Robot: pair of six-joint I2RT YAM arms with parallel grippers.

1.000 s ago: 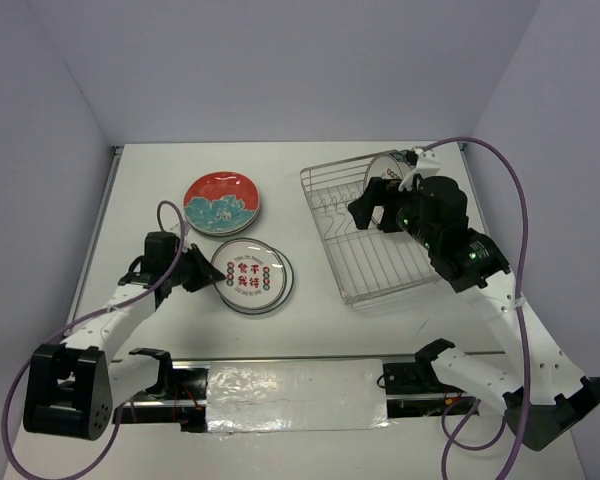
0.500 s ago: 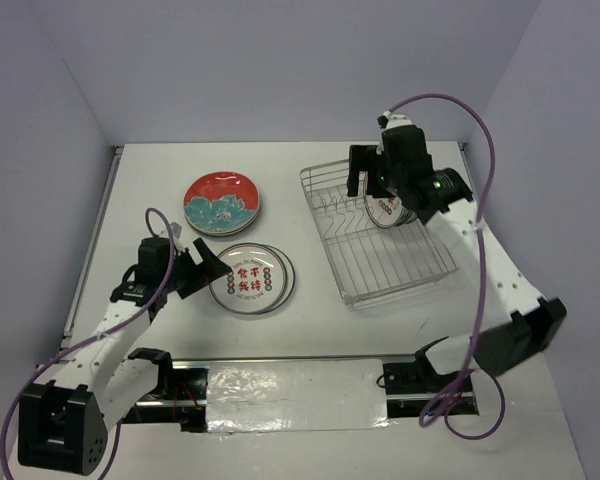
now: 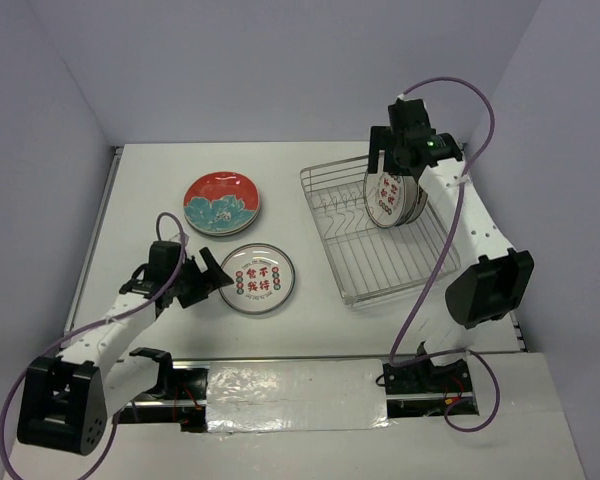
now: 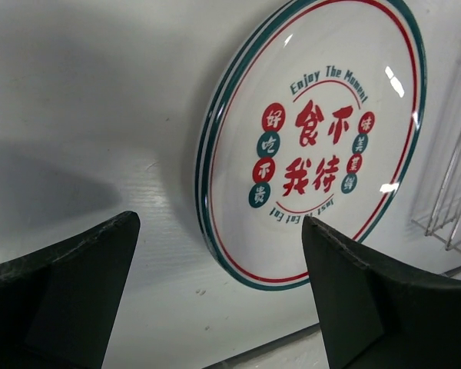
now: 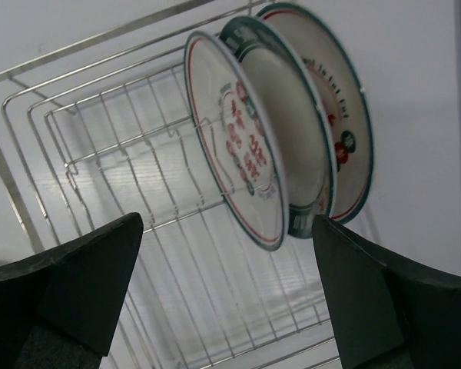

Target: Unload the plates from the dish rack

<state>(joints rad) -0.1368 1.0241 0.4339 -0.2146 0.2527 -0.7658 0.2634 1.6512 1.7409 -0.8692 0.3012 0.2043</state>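
Four white plates (image 3: 260,278), two red plates (image 3: 223,200), one dish rack (image 3: 380,262).

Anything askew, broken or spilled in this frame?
Nothing broken or spilled. Only the dish rack sits slightly skewed to the edges of the table. Three plates stand on edge, bunched together at its far end; the red plates and white plate lie flat on the table, apart.

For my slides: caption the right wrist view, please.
Open right gripper faces three plates standing on edge in the dish rack.
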